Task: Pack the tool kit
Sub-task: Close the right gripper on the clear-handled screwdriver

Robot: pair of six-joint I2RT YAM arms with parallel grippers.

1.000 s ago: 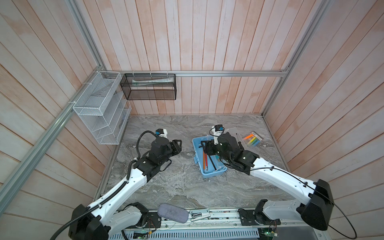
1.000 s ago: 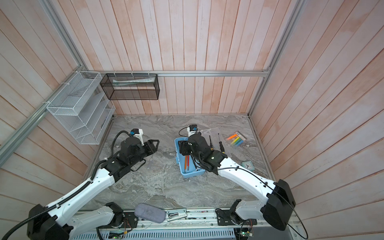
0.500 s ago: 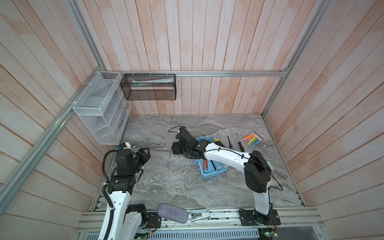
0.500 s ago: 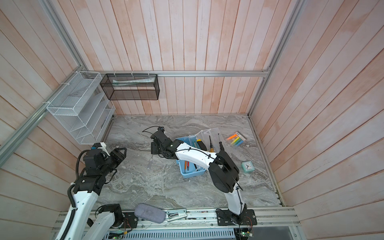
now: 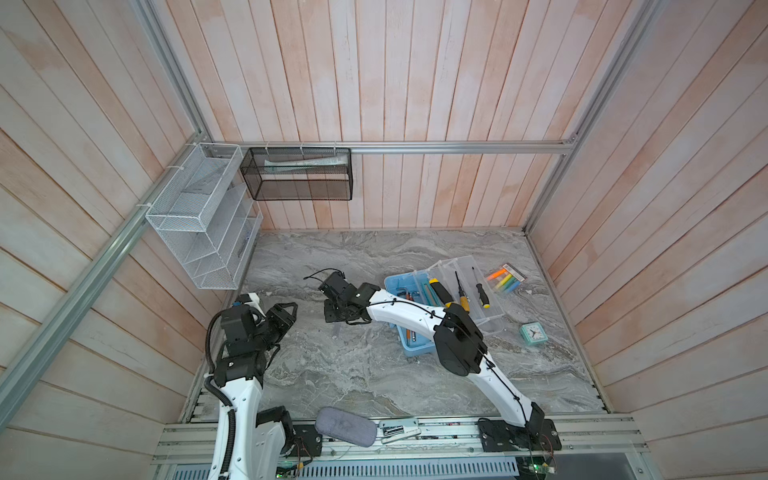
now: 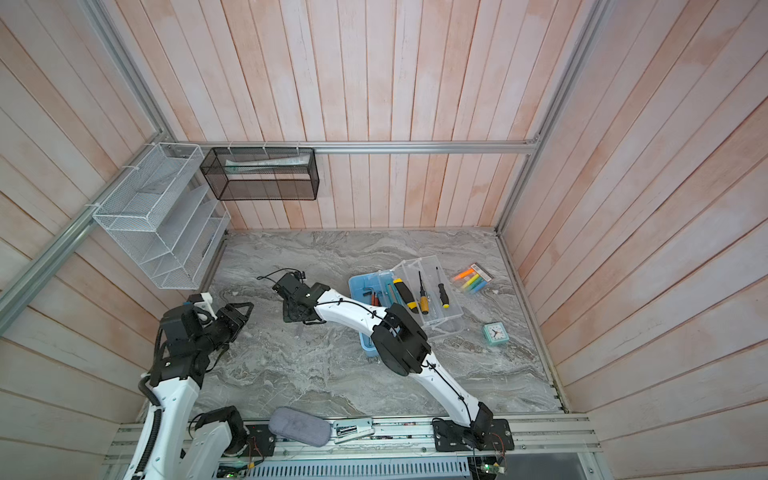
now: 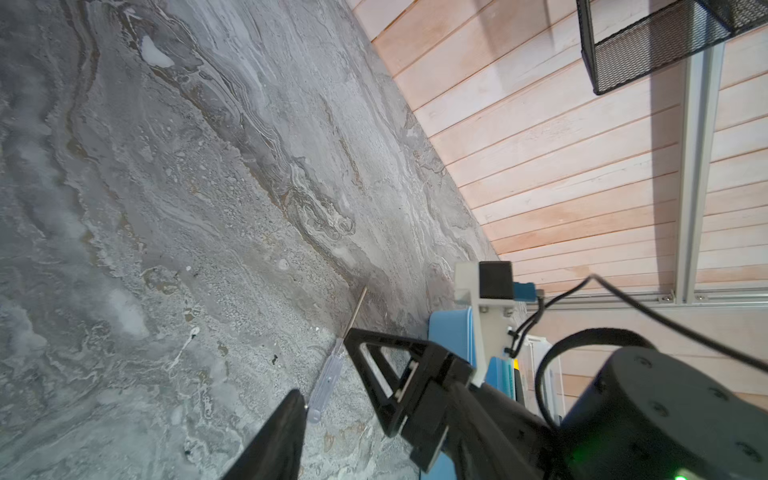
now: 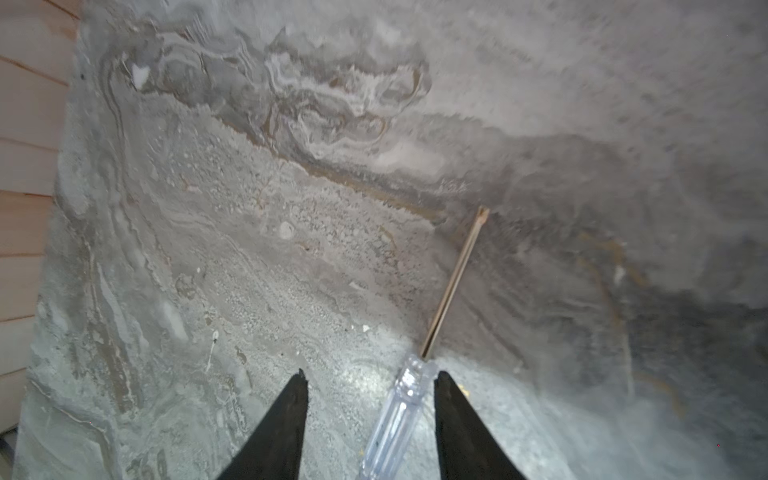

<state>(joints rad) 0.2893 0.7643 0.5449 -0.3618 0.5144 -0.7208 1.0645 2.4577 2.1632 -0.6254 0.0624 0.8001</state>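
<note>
Marble tabletop (image 5: 374,374), clear-handled screwdriver (image 8: 395,415) lying flat on it

right gripper (image 8: 370,378) has its jaws apart around the handle, left gripper (image 5: 291,316) spread too, holding nothing

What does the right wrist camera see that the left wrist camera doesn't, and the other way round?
Only the right wrist view: the right gripper from behind, its open black fingertips either side of the clear-handled screwdriver. Only the left wrist view: the light-blue tool box, a black mesh basket up on the wall, and the right arm's camera on its white mount. Both: the screwdriver lying flat on the grey marble table, with plank wall at the edge.
</note>
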